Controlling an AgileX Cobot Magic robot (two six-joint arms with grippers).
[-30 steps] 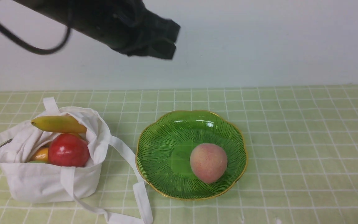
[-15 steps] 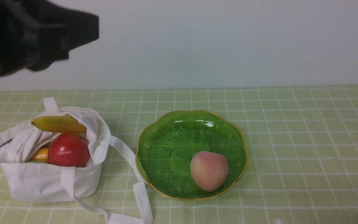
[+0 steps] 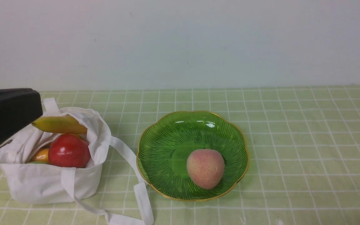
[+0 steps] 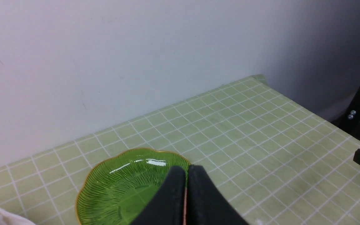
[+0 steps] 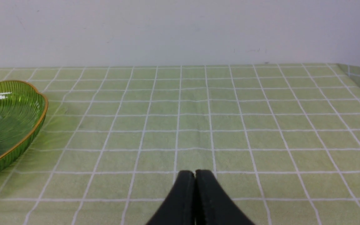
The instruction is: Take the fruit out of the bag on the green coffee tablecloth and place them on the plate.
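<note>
Peach [image 3: 205,168] is on the plate [image 3: 167,140] mid-bench; apple [image 3: 69,151] and banana [image 3: 59,125] sit in the bag [image 3: 42,184] by the left edge. My left gripper [image 4: 187,170] and right gripper [image 5: 195,173] are clenched, empty; I'd open left for the apple

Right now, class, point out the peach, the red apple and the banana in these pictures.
peach [image 3: 205,168]: front view, middle of its pink-yellow skin.
red apple [image 3: 69,151]: front view, centre of its shiny side.
banana [image 3: 59,125]: front view, middle of its visible length.

left arm [image 3: 6,115] — swung down over bag [image 3: 42,184] | peach [image 3: 205,168] — rolled slightly left
</note>
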